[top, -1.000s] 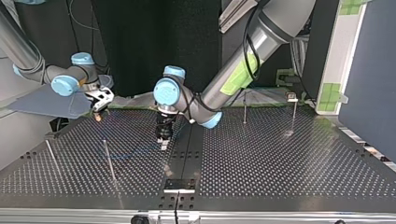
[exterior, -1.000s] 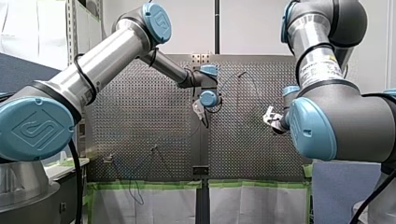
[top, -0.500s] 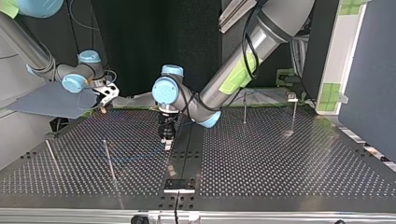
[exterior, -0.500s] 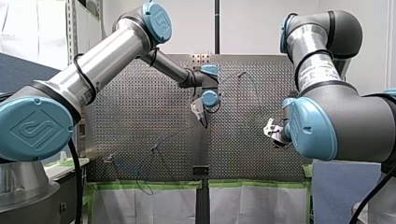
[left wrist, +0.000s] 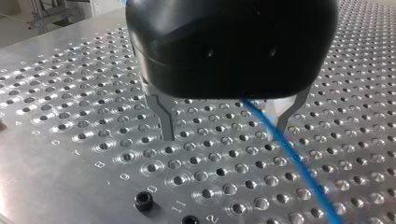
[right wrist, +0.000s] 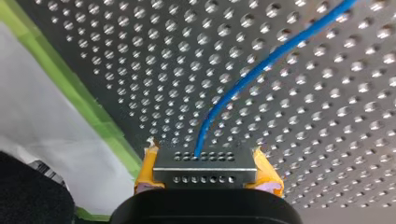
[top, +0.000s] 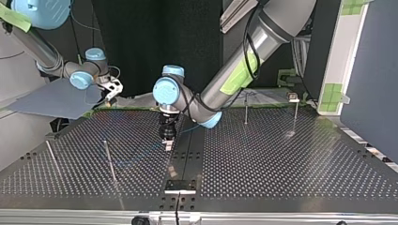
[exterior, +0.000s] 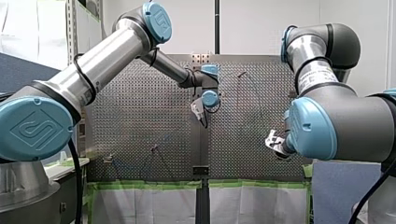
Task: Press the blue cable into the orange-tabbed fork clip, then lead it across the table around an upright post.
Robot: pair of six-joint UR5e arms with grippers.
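Close by, at the edge of the table [top: 281, 159] with the green tape [right wrist: 84, 101], the blue cable [right wrist: 261, 65] is clamped by my right gripper [right wrist: 204, 161]. It is led to a metal piece between the yellow pads [right wrist: 146, 171]. If it is pulled too hard from here, it could be tugged loose and dropped.

Further out, in the middle of the table, my left gripper [left wrist: 225, 125] is held low over the holes. Its metal fingers [left wrist: 164, 119] are wide apart and nothing is gripped. The cable is seen running down between them, very close to one. If they are shut like this, the cable could be pinched at the edge or missed.

Further out again, on the side away from the arms, a thin upright post [top: 109, 161] is stood well apart from both grippers. If the cable is swung loosely, the post could be passed on the wrong side or knocked. The orange-tabbed clip cannot be picked out, so it cannot be told whether the cable is pressed in.
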